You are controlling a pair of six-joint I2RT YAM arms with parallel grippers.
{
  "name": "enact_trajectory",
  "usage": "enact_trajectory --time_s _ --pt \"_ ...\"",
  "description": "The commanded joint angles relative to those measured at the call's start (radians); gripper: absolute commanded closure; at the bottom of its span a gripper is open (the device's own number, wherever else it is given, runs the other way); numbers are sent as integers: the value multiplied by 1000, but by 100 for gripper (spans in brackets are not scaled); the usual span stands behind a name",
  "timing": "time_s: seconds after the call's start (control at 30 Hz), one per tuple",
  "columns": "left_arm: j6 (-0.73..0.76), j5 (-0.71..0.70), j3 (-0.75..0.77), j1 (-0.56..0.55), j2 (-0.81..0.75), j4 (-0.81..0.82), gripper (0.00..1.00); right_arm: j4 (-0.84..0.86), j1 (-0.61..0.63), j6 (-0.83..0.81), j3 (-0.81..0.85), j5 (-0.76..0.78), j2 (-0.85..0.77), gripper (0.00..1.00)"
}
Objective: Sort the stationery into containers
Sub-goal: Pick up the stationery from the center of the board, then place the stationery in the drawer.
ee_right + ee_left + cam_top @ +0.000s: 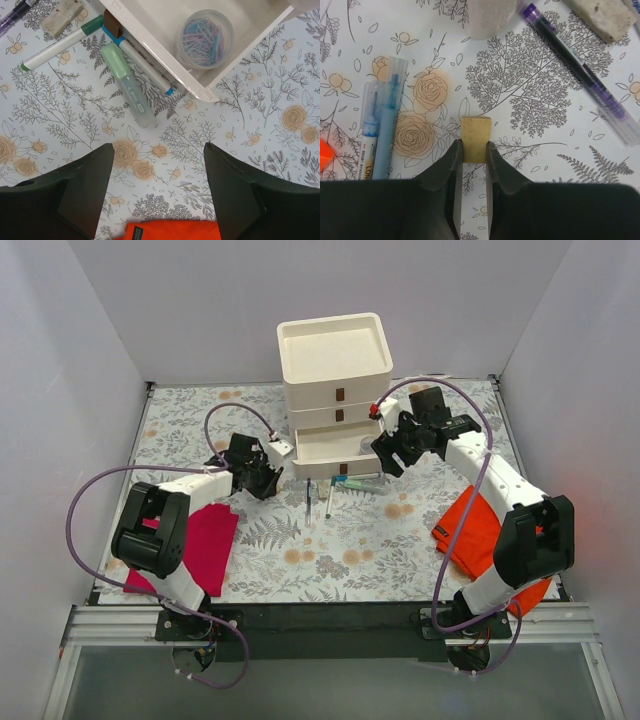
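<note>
My left gripper point(474, 151) is shut on the tiny tan block point(475, 136), low over the floral mat; I cannot tell if the block is lifted. Two blue highlighters point(382, 122) lie to its left and a purple pen point(580, 70) to its upper right. My right gripper point(159, 150) is open and empty, above the mat beside the pulled-out bottom drawer point(165, 15). A green highlighter point(129, 85), a teal-capped white marker point(60, 45) and a blue-tipped pen point(145, 65) lie by the drawer front. The stacked cream drawers point(337, 412) carry a shallow tray point(284, 360) on top.
A clear tub of paper clips point(206, 37) stands in the open drawer. A worn eraser point(62, 15) lies near the marker. A magenta cloth point(200, 540) lies front left and an orange cloth point(475, 530) front right. Grey walls close three sides.
</note>
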Motion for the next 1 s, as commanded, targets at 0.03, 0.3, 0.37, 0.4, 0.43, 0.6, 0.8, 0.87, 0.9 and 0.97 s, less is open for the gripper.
enact_trajectory --time_s 0.03,0.3,0.37,0.4,0.43,0.6,0.8,0.87,0.9,0.97 --pt "91 96 80 -3 -214 -61 100 30 -19 10 14 -20 -9 19" --pt "104 240 302 -8 -171 -36 100 38 -33 9 -5 -16 -14 20" --pt "102 246 330 -13 -107 2 97 39 -37 6 -2 -14 -8 19" --pt "107 246 356 -16 -89 14 96 39 -40 4 3 -11 -6 20" --pt "107 237 370 -26 -55 33 96 39 -42 3 9 -8 -6 20" --pt "128 248 424 -40 5 68 96 39 -59 -7 9 4 -13 19" --pt "131 266 439 -54 57 71 96 39 -67 -7 -3 1 -25 19" --pt "124 269 441 -62 71 71 93 41 -68 -7 -6 0 -26 19" --pt "122 268 442 -69 79 71 92 39 -70 -7 -9 0 -23 19" --pt "116 263 441 -76 85 71 88 39 -73 -8 -9 0 -23 20"
